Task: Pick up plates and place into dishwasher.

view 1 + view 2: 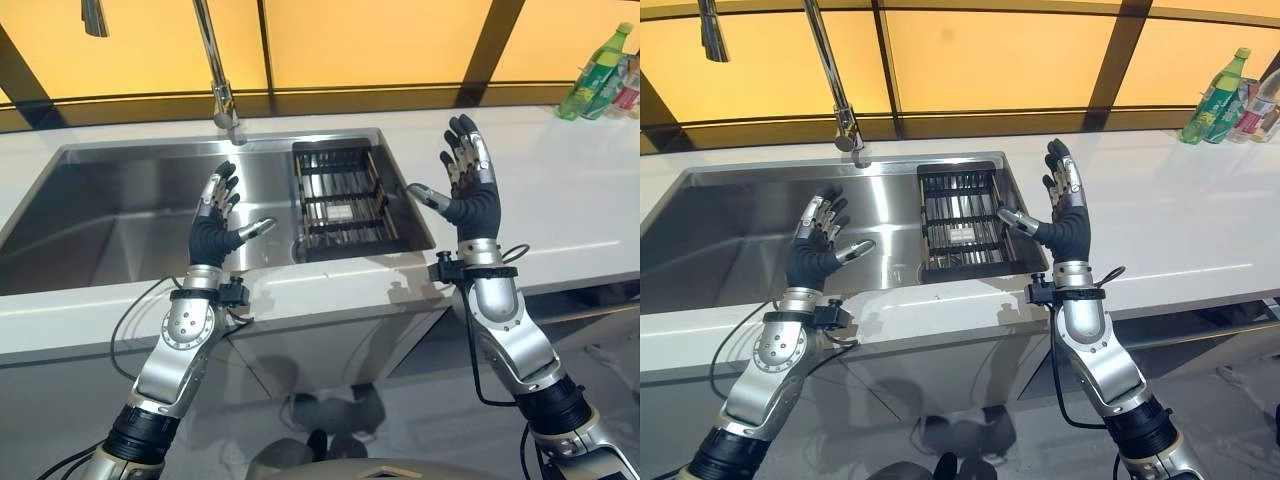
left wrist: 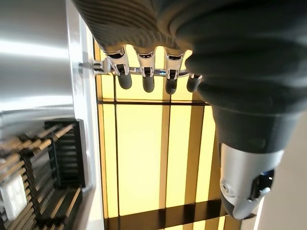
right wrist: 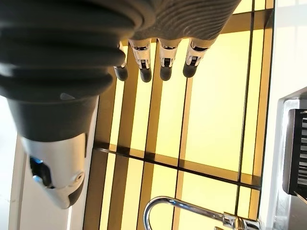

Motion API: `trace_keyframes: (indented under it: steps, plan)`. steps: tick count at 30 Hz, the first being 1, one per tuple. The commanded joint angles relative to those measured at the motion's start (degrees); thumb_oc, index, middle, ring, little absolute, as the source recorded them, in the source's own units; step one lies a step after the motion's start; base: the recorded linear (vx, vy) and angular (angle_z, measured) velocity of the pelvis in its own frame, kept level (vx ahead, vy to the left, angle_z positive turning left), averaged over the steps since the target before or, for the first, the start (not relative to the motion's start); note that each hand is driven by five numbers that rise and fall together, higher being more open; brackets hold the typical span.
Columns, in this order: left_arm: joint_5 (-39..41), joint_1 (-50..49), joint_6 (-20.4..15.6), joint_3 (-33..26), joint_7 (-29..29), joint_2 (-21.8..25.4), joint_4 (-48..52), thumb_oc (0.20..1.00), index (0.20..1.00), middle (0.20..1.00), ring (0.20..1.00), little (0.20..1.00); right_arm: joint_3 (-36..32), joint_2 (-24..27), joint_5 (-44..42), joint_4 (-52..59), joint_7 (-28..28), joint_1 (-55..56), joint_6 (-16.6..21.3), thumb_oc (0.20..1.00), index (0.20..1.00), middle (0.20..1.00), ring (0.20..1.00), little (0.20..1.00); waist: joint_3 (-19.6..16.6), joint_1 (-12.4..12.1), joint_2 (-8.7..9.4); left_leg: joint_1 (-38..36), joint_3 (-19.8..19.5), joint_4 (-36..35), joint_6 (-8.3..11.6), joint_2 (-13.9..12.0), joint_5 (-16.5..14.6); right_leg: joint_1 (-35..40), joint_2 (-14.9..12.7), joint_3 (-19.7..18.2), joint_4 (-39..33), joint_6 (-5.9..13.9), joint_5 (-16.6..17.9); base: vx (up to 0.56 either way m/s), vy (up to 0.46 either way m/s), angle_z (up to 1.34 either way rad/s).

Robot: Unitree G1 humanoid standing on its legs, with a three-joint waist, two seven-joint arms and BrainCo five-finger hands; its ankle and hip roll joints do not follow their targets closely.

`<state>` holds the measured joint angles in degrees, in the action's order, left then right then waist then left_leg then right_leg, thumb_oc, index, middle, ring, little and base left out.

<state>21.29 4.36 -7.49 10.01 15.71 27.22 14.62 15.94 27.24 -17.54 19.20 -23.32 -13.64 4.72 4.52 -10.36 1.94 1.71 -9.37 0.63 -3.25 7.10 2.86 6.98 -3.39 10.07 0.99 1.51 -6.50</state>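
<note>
Left hand (image 1: 212, 232) up over the sink's (image 1: 120, 215) front edge, fingers straight and spread, holding nothing. Right hand (image 1: 468, 190) up over the white counter (image 1: 560, 200), at 3 o'clock from the rack (image 1: 345, 200), fingers straight too, thumb out toward the rack, holding nothing.

No plates to be seen; cannot tell where they are. Dark rack with metal bars sitting in the sink's right end, between the two hands. Small pale thing (image 1: 341, 212) lying in the rack; cannot tell what. Tall tap (image 1: 216, 70) at 12 o'clock from the left hand, spout over the sink. Green bottle (image 1: 594, 72) and more bottles far off at 2 o'clock, by the yellow window (image 1: 370, 40).
</note>
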Motion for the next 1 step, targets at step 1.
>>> trace_keyframes:
  steps: [1]
  plan:
    - [1.54, 1.53, -2.01, -0.22, -0.76, -0.54, 1.31, 1.0, 1.0, 1.0, 1.0, 1.0, -1.72, -0.52, -0.81, 0.89, 2.22, 0.27, 1.27, 1.0, 1.0, 1.0, 1.0, 1.0, -3.89, -0.28, 0.56, -0.93, 3.97, 1.88, 3.09, -4.53, -4.6, -3.41, -2.6, -0.42, -5.76, 3.0, 9.43, 0.03, -0.072, -0.04]
